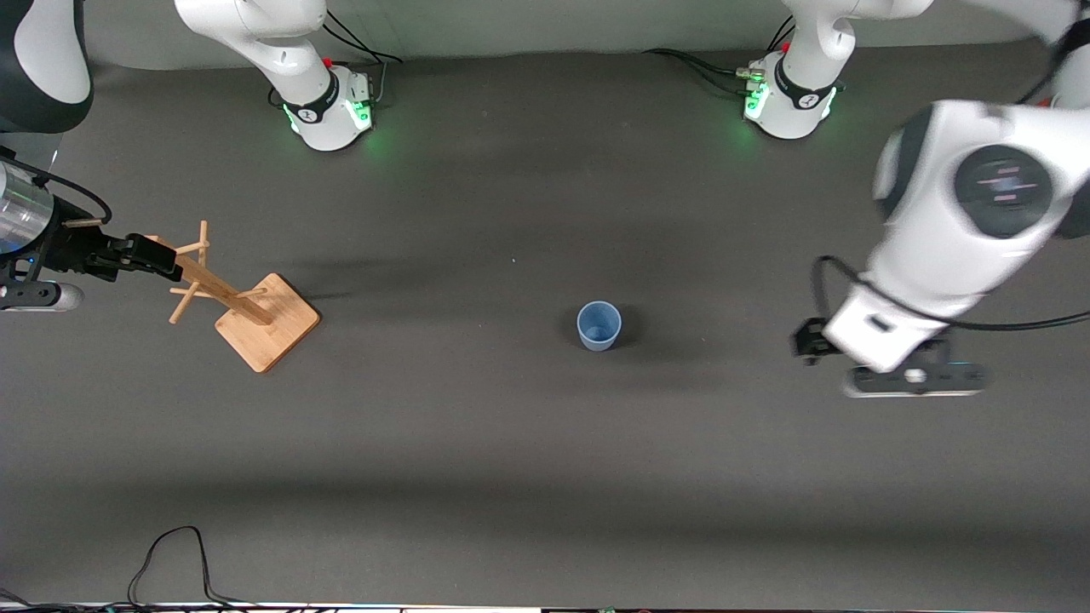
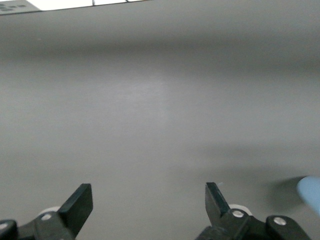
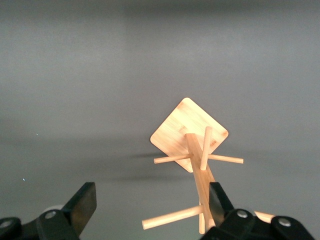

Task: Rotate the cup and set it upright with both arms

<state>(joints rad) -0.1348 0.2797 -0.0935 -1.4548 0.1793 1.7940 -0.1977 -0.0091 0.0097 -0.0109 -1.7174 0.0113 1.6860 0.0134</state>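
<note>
While the cup (image 1: 599, 325) stands upright and empty mid-table (image 1: 511, 443), only its edge shows in the left wrist view. The left gripper (image 2: 149, 200), jaws apart, hovers toward its own table end. The right gripper (image 3: 150, 200), jaws apart, hangs over the rack (image 3: 192, 150).

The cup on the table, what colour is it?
The cup is pale blue, plain, no pattern; the front view shows it best.
</note>
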